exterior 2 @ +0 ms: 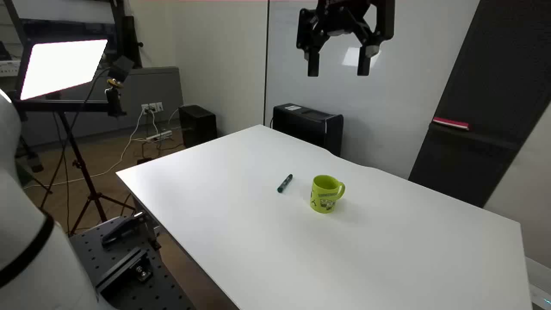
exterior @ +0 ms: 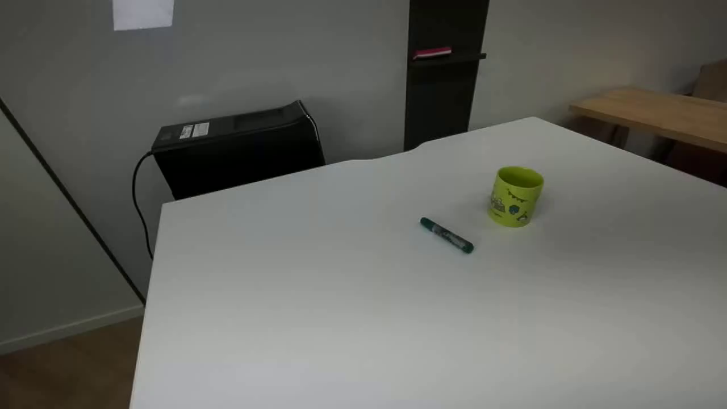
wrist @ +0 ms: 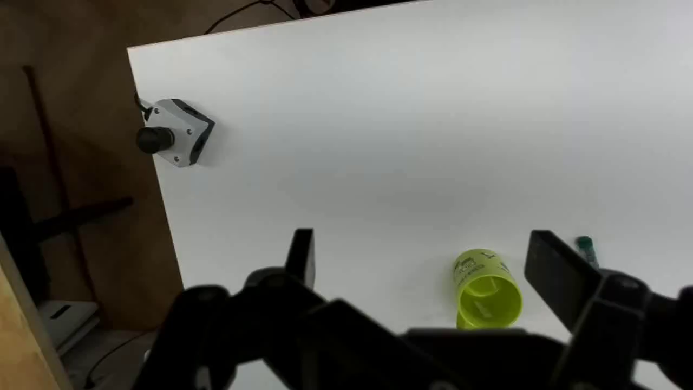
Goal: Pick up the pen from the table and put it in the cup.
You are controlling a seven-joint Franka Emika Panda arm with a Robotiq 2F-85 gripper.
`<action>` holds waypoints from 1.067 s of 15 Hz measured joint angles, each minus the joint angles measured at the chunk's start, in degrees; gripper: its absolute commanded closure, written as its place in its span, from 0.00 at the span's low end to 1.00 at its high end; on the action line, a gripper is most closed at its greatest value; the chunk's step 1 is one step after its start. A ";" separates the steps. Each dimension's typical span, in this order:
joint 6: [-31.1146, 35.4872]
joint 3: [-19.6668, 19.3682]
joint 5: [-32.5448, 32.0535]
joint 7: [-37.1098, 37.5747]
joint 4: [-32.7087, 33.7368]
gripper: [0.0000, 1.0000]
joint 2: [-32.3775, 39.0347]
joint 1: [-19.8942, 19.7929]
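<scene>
Two fingers (exterior 2: 313, 66) of the Robotiq gripper (exterior 2: 338, 72) stand wide apart, released, at the upper middle of the frame in an exterior view, above the white tabletop (exterior 2: 215, 181). Near that frame's centre, the green marker (exterior 2: 285, 183) lies on the tabletop, near the upright yellow-green mug (exterior 2: 323, 196), whose handle (exterior 2: 343, 189) is on the right. At the wrist view's upper left, a grey box (wrist: 178, 130) sits at the tabletop's edge; at lower right, the gripper partly hides the marker.
</scene>
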 measured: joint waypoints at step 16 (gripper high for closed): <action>1.34 0.36 3.48 -6.15 -7.69 0.00 1.50 5.50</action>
